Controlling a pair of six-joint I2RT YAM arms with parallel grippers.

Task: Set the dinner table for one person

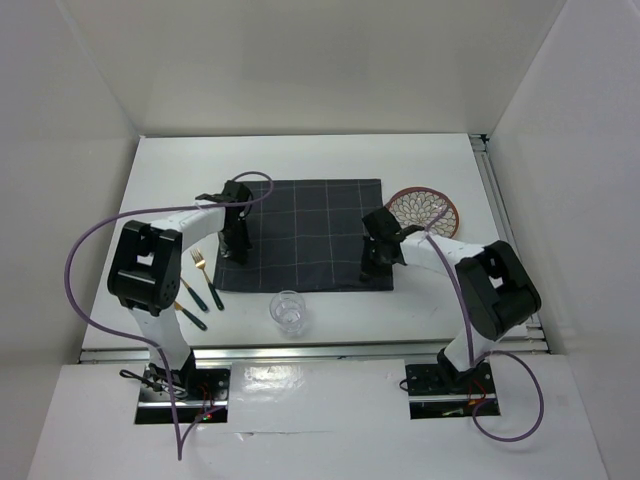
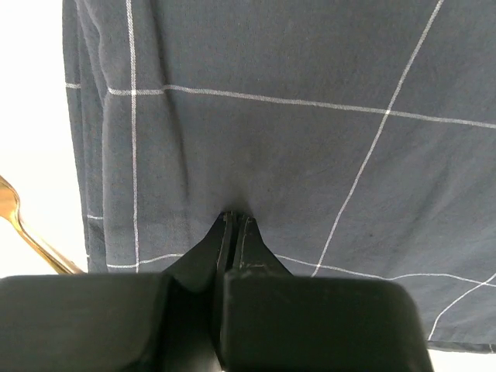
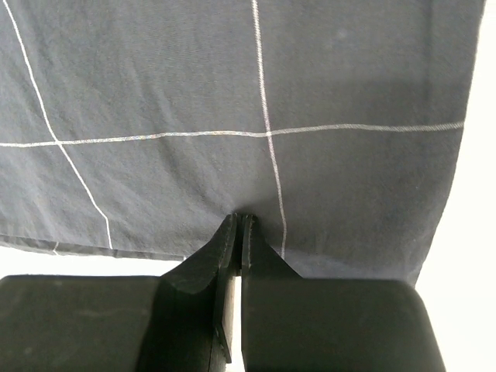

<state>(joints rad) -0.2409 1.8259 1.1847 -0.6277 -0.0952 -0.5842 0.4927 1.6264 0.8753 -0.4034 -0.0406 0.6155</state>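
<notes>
A dark grey cloth with thin light grid lines lies spread flat on the white dinner table. My left gripper is down on the cloth's left part near its front edge. In the left wrist view the jaws are closed, tips pinching a small pucker of cloth. My right gripper is down on the cloth's right front corner area. Its jaws are closed on a pucker of cloth too.
A round patterned plate lies right of the cloth, behind the right arm. A clear glass stands in front of the cloth. A gold fork with a dark handle and another dark-handled utensil lie front left; the fork shows in the left wrist view.
</notes>
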